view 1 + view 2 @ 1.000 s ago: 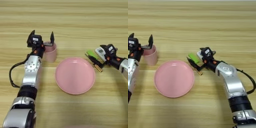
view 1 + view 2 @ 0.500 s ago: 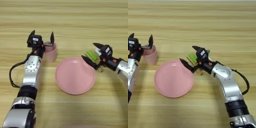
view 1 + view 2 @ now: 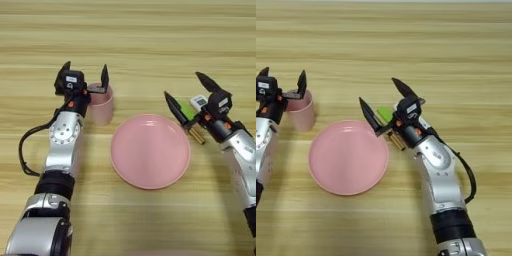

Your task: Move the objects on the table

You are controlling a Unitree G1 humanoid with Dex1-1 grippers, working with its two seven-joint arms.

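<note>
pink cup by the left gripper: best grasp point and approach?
Take the pink cup by its side wall just below the rim, coming from above and the near side. It stands upright with its mouth up, left of the pink plate and apart from it. The left gripper hangs open over its rim, so a short drop looks enough.

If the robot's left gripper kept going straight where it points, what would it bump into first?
Probably the pink plastic cup. The left gripper has its fingers open right at the cup's rim, though how high it is above the cup is hard to judge.
</note>
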